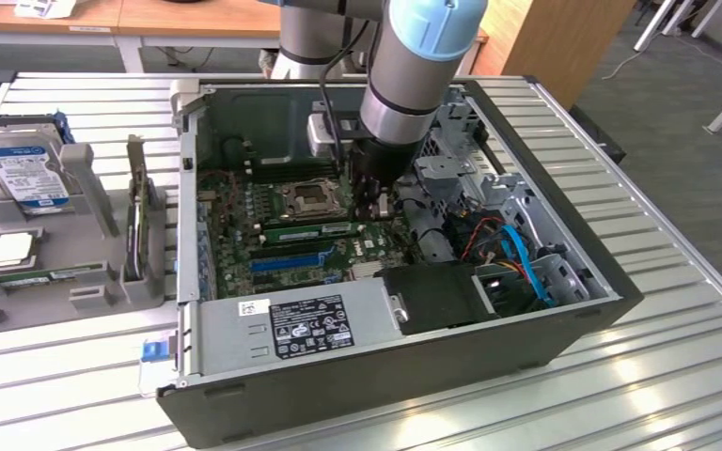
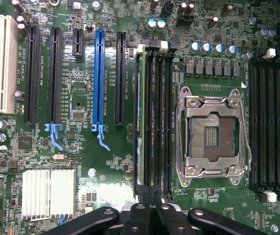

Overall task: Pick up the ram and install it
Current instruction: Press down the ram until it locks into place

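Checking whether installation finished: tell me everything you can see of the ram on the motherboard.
The ram is a long, thin green board seen edge-on, standing upright in a black memory slot, the one farthest from the empty processor socket. It runs the slot's length. The shut gripper hangs over one end; contact cannot be told.

Arm (image 1: pixel 405 70): we see it reaching steeply downward, its grey and light-blue segments near vertical.
Wrist: we find it pointing straight down.
Gripper (image 2: pixel 150 215): we see its black fingers (image 2: pixel 135 221) drawn together, tips touching, with nothing between them.
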Controlling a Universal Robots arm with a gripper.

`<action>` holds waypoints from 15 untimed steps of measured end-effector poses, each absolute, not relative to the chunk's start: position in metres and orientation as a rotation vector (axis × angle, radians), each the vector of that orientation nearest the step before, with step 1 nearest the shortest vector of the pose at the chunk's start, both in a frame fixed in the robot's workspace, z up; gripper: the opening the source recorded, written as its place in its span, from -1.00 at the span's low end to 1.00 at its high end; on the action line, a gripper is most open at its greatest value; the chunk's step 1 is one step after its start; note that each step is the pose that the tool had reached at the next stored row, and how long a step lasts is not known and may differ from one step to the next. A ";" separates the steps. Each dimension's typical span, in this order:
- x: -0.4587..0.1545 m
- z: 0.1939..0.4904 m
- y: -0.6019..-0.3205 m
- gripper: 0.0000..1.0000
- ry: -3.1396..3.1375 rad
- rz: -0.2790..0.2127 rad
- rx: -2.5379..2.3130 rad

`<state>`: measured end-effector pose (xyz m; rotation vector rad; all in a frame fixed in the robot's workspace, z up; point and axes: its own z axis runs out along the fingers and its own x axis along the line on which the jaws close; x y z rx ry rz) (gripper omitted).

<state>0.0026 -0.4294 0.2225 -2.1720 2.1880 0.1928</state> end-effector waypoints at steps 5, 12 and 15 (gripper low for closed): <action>0.003 0.222 -0.429 -0.80 2.188 0.194 -2.172; 0.003 0.222 -0.429 -0.80 2.187 0.194 -2.171; 0.003 0.222 -0.429 -0.80 2.187 0.194 -2.171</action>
